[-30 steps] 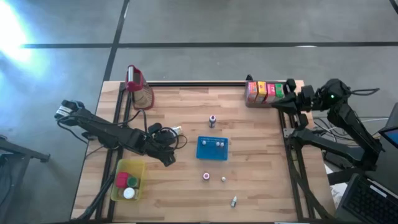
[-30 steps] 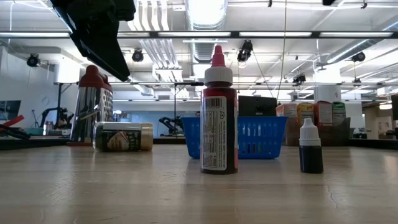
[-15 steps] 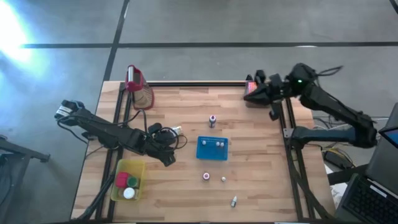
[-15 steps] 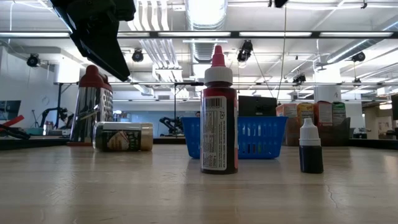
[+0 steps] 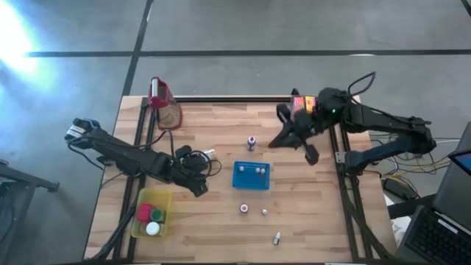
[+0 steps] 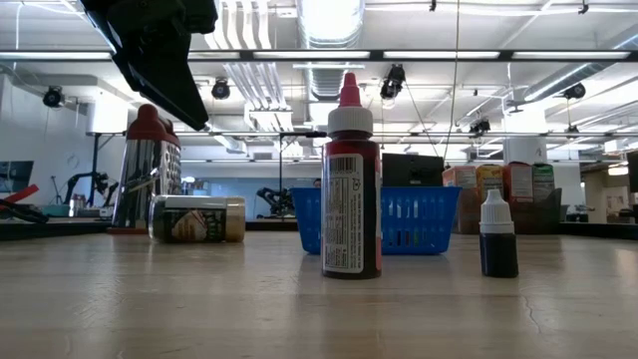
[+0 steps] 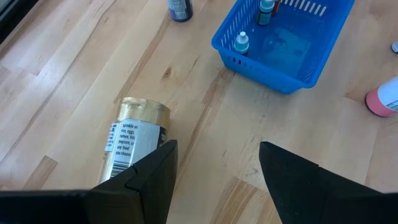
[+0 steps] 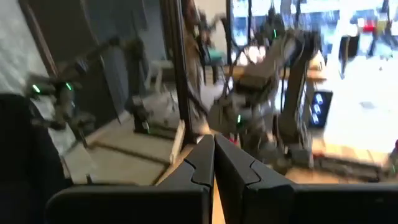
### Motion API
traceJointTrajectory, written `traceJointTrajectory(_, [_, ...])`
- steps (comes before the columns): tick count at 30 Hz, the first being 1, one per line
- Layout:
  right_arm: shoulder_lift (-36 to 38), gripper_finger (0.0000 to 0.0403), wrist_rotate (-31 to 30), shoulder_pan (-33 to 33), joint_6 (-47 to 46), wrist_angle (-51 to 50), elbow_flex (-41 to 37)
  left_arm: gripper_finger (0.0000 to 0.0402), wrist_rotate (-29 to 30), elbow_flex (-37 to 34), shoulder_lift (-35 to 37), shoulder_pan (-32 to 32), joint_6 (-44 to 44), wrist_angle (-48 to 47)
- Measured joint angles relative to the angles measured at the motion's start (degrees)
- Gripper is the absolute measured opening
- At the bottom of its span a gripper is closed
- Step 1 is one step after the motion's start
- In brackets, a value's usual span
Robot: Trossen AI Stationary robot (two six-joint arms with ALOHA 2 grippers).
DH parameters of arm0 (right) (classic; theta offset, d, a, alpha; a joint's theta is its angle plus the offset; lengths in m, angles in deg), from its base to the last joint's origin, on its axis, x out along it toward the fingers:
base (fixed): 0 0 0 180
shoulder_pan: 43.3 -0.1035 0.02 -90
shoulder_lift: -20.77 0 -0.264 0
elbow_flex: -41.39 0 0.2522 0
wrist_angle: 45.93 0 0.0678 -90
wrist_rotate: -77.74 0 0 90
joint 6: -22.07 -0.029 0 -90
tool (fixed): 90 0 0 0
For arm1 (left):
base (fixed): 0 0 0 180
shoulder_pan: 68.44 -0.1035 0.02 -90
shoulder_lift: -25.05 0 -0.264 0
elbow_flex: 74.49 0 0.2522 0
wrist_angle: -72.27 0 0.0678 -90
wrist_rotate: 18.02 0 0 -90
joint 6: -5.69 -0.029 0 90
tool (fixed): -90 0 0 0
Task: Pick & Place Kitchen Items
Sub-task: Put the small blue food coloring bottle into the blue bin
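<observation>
A: Report finger status.

B: Left gripper [image 7: 214,180]: fingers apart, empty, poised over the tin [image 7: 134,140], which lies on its side at 9 o'clock of the basket [image 5: 251,176]. Right gripper [image 5: 278,140]: fingers together, empty, at 1 o'clock of the basket.

A: Item locations?

B: Three bottles [image 7: 241,42] sit in the basket; cartons [image 6: 503,197] line the far counter [image 5: 221,221] edge at 1 o'clock.

A: Clearance?

B: Open wood surrounds the tin, so a straight descent looks unobstructed.
</observation>
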Motion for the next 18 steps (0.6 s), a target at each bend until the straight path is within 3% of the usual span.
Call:
traceJointTrajectory(8, [-2.9, 0.0008, -22.3, -13.7, -0.7, -20.7, 6.9, 0.0232, 0.0, 0.0, 0.0, 0.0, 0.0, 0.0])
traceJointTrajectory(18, [-5.0, 0.0008, -32.8, -26.6, -13.3, -22.6, 6.3, 0.0232, 0.0, 0.0, 0.0, 0.0, 0.0, 0.5])
